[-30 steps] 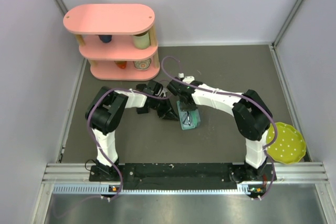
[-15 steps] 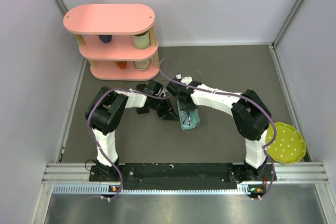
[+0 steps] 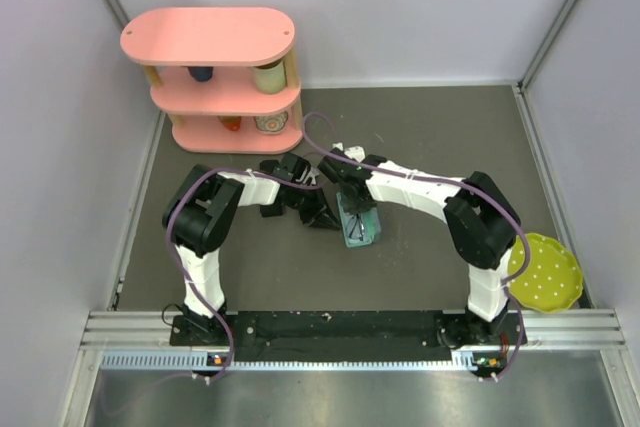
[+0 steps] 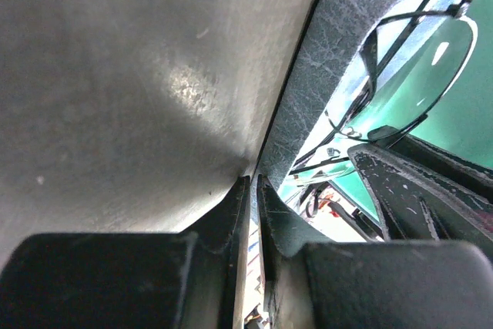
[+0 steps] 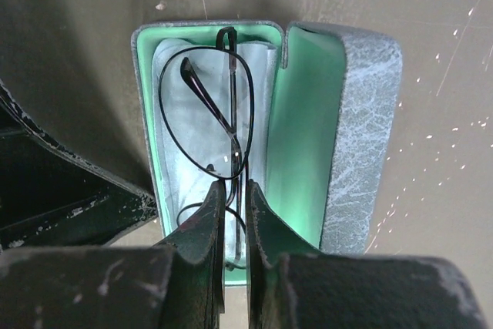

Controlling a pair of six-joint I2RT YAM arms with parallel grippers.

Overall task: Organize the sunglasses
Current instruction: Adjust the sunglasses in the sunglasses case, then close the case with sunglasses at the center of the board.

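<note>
A grey oblong case (image 5: 362, 113) lies open on the table, its lining green. The thin dark wire-frame sunglasses (image 5: 206, 109) rest folded inside it on a pale cloth. My right gripper (image 5: 234, 184) reaches down over the case's far end. Its fingers are shut on a thin wire of the sunglasses. My left gripper (image 4: 250, 179) comes in from the case's left side and is shut on its grey textured wall (image 4: 308, 90). From there the clear lens of the sunglasses (image 4: 416, 75) shows just beyond. From above, the case (image 3: 362, 229) sits mid-table between both grippers.
A pink three-tier shelf (image 3: 215, 77) holding cups stands at the back left. A yellow-green dotted plate (image 3: 543, 272) lies at the right edge near the right arm's base. Dark shapes (image 3: 270, 205) sit by the left forearm. Grey walls enclose the table.
My right gripper's fingers have closed onto the sunglasses' wire. The left gripper and the case have not moved.
</note>
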